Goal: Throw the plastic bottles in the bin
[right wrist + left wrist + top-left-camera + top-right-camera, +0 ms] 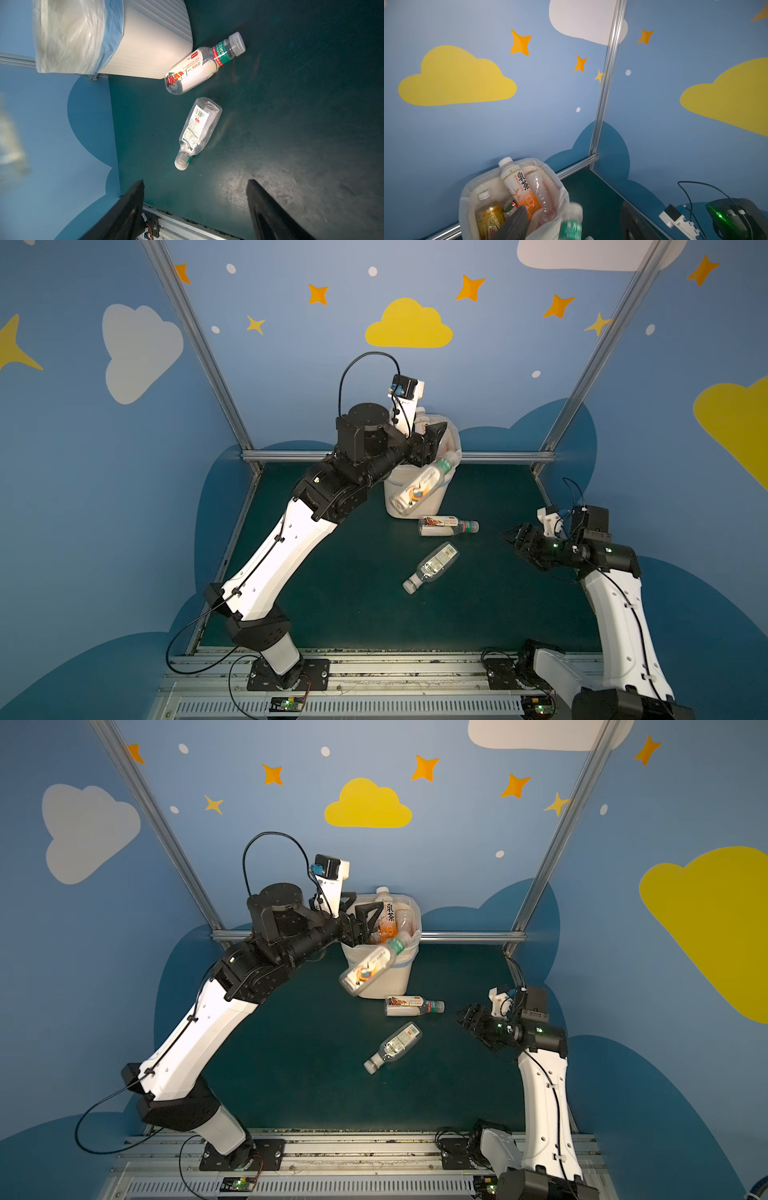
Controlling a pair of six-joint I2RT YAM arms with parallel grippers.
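My left gripper (pixel 365 918) hangs open over the near rim of the bin (pixel 395 979), a cream-white basket with a thin bag over its edge. A white-labelled plastic bottle (pixel 368 969) with a green neck tilts in the air in front of the bin, blurred and clear of my fingers (pixel 515 222). Several plastic bottles fill the bin, among them an orange-and-white one (pixel 519 187). Two more lie on the mat: a red-and-white one (pixel 446 526) by the bin's foot and a clear one (pixel 430 568) nearer the front. My right gripper (pixel 196 182) stands open and empty, to the right of them.
The dark green mat (pixel 353 572) is bounded by blue walls with aluminium posts (pixel 582 364). An aluminium rail (pixel 374 659) with both arm bases runs along the front edge. The bin stands against the back rail.
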